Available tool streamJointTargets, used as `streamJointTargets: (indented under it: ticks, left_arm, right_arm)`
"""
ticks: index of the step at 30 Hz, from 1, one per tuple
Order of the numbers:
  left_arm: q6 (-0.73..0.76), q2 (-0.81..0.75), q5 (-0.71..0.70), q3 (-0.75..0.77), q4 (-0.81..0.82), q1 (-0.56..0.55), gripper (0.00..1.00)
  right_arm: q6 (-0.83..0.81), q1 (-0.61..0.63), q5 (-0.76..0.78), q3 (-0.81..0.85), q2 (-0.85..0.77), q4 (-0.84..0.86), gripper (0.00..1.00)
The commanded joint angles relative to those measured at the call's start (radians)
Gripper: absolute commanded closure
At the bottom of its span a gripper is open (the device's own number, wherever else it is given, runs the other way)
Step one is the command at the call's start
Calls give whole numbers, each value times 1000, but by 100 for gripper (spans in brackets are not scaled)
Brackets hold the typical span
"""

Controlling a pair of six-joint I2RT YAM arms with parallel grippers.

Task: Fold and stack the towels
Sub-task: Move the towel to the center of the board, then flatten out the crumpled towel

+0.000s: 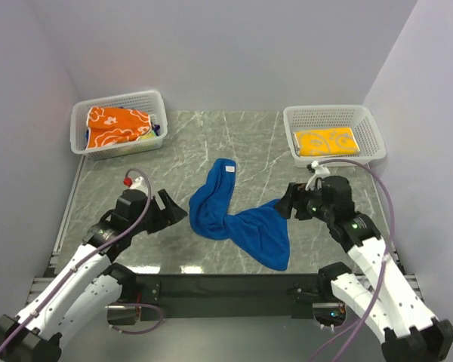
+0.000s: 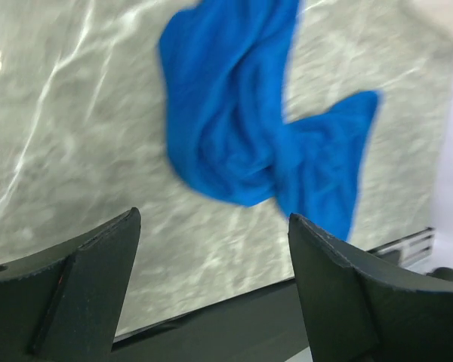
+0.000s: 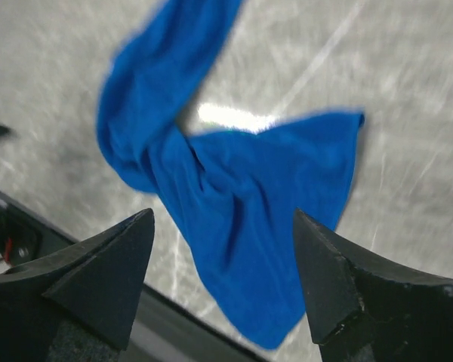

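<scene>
A royal blue towel (image 1: 238, 215) lies crumpled and twisted on the marble table, also in the left wrist view (image 2: 241, 136) and the right wrist view (image 3: 234, 204). My left gripper (image 1: 170, 210) is open and empty, just left of the towel. My right gripper (image 1: 287, 202) is open and empty, at the towel's right corner, not holding it. A folded yellow towel with pale swirls (image 1: 326, 141) lies in the right basket. An orange towel with white flower outlines (image 1: 117, 126) sits bunched in the left basket.
A white mesh basket (image 1: 81, 132) stands at the back left, another (image 1: 370, 124) at the back right. The table's dark front edge (image 1: 226, 283) runs just below the blue towel. Grey walls close in the sides.
</scene>
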Motion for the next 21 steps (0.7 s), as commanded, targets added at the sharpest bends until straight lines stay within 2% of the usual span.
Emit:
streamJointTargets:
  ticks: [1, 3, 6, 8, 12, 13, 19, 21]
  left_arm:
    - [-8, 9, -37, 82, 2, -19, 16]
    - [-5, 49, -49, 108, 37, -52, 16]
    - [12, 192, -81, 195, 75, -103, 17]
    - [22, 342, -131, 266, 81, -131, 20]
    - [88, 620, -234, 543, 72, -207, 25]
    - [101, 730, -274, 596, 56, -215, 25]
    - [194, 1139, -377, 1022, -36, -226, 30]
    - [216, 1227, -400, 1170, -82, -224, 35]
  right_arm:
    - [30, 32, 48, -25, 88, -30, 21]
    - [32, 42, 78, -35, 155, -18, 22]
    - [38, 58, 126, -35, 241, 16, 24]
    - [43, 64, 155, -30, 298, 48, 26]
    - [47, 70, 181, -15, 374, 79, 28]
    - [47, 72, 187, -10, 390, 82, 28]
    - [56, 82, 201, 7, 461, 97, 30]
    - [56, 87, 206, 8, 470, 97, 30]
